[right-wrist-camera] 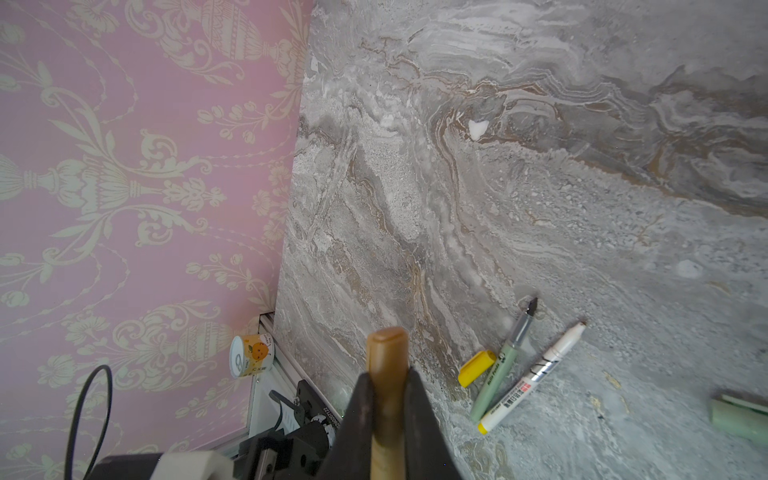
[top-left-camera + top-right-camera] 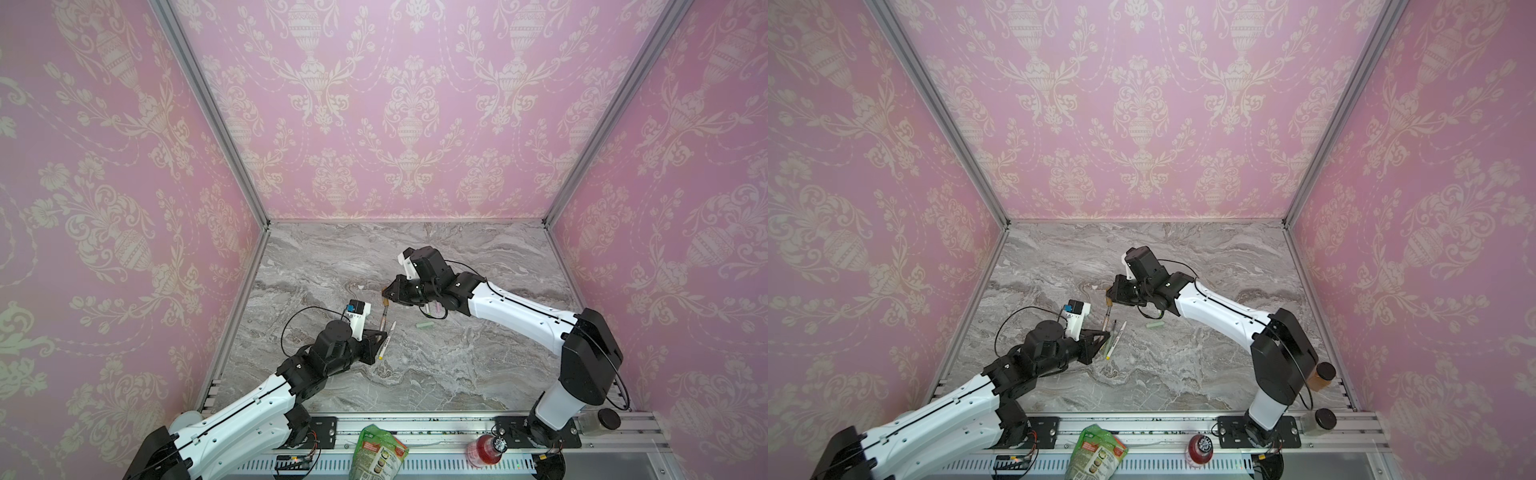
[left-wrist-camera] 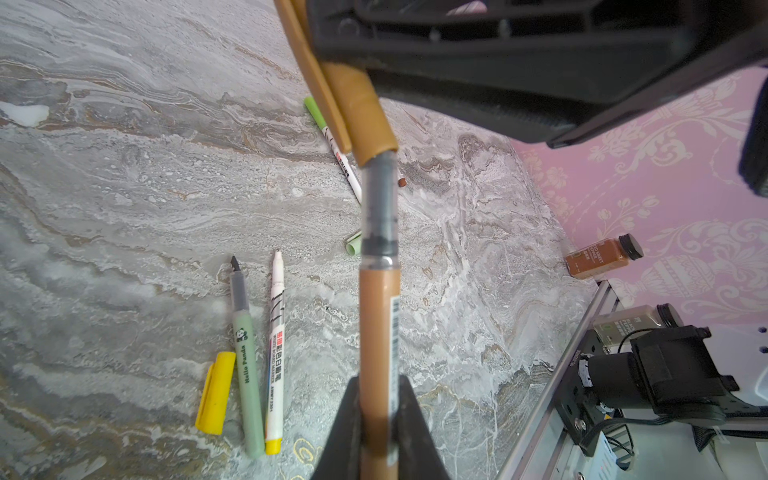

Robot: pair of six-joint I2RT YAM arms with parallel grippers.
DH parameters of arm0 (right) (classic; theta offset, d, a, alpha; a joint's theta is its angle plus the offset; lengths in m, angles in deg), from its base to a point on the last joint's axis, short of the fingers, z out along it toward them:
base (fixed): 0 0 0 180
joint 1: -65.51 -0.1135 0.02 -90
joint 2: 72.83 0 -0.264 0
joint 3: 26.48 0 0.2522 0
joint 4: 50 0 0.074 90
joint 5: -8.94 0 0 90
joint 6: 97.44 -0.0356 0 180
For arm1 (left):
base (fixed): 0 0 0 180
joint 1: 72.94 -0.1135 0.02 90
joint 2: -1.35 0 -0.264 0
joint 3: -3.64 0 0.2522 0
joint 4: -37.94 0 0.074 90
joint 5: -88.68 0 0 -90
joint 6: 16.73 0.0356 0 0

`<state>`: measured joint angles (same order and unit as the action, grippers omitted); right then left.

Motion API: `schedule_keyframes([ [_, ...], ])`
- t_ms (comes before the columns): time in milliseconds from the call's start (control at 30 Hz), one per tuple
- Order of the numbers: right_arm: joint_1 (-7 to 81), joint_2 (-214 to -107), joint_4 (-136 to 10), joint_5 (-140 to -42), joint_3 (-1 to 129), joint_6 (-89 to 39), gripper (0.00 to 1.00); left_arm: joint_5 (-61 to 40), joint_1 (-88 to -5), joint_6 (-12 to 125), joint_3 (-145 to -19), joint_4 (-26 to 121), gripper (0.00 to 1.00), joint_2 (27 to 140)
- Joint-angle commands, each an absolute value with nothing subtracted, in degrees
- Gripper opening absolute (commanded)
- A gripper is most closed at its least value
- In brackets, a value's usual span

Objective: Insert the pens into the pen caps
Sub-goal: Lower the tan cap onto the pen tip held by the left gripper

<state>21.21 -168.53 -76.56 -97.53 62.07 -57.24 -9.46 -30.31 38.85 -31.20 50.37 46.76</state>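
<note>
My left gripper (image 3: pixel 379 399) is shut on a tan pen (image 3: pixel 379 332), held above the marble table (image 2: pixel 415 374). The pen's grey front end meets the mouth of a tan pen cap (image 3: pixel 361 112), and my right gripper (image 1: pixel 386 390) is shut on that cap (image 1: pixel 386 365). In both top views the two grippers (image 2: pixel 90 332) (image 2: pixel 386 299) face each other with the pen (image 2: pixel 1106 320) between them. On the table lie a pale green pen (image 3: pixel 245 365), a white pen (image 3: pixel 275 353), a yellow cap (image 3: pixel 216 392), a pale green cap (image 2: pixel 552 324) and a white pen wearing a lime green cap (image 3: pixel 332 145).
A brown bottle (image 2: pixel 1320 376) stands at the table's right edge. On the front rail are a jar (image 2: pixel 602 419), a red bottle (image 2: pixel 484 451) and a green pouch (image 2: pixel 378 453). A small can (image 1: pixel 251 355) sits by the left wall. Pink walls enclose three sides.
</note>
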Motion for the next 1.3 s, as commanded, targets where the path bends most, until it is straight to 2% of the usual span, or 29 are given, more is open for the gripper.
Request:
schedule_keyframes([
  [0, 20.0, -165.2, -75.0, -97.7, 59.7, -58.6, 0.00, -6.5, -30.0, 37.6, -30.8, 48.2, 0.00, 46.3],
  [833, 16.1, -162.4, -64.3, -96.0, 47.2, -62.8, 0.00, -7.4, -30.0, 38.2, -34.1, 39.7, 0.00, 50.0],
  [1267, 13.6, -164.0, -62.3, -95.1, 44.2, -60.2, 0.00, -9.2, -30.0, 37.9, -36.0, 36.4, 0.00, 51.6],
])
